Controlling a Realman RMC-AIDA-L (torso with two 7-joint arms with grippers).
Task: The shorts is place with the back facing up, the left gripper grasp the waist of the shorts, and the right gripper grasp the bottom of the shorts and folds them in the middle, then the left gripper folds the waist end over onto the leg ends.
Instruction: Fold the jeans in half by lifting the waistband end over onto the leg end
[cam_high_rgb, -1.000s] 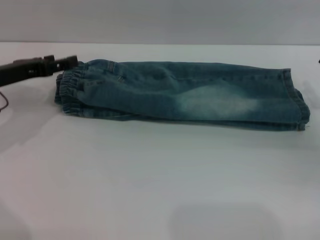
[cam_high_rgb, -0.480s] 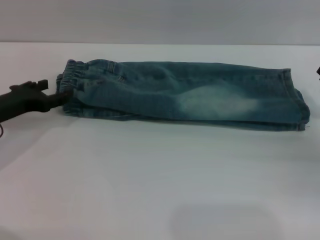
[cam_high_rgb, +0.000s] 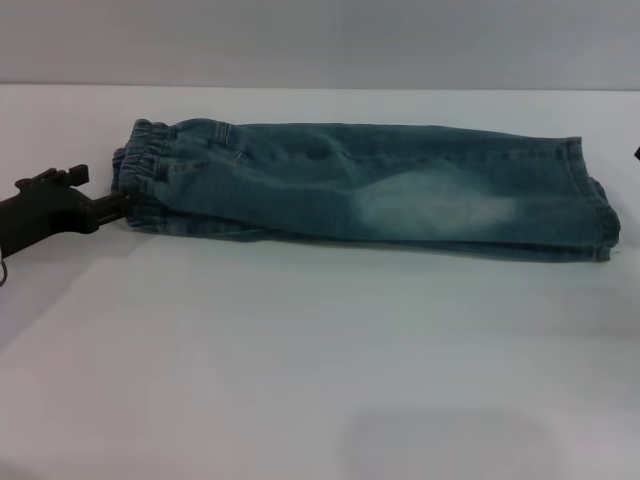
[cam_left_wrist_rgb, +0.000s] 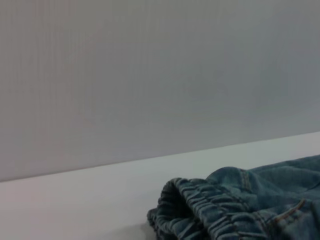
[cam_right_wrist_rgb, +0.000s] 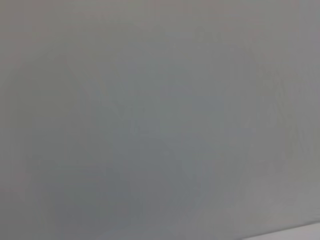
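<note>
shorts (cam_high_rgb: 370, 190) lie folded lengthwise across the far bench (cam_high_rgb: 300, 350), waist toward my left. left gripper (cam_high_rgb: 118, 203) sits low at the waistband to pinch it; it's open. right gripper unseen.

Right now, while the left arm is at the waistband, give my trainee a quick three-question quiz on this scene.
1. True or false: the shorts already lie folded lengthwise on the table.
2. Which end is the left gripper at? A) the elastic waist B) the leg ends C) the middle
3. Fill in: the leg ends lie toward the robot's ____ side.

Key: 1 true; 2 A; 3 right.
</note>
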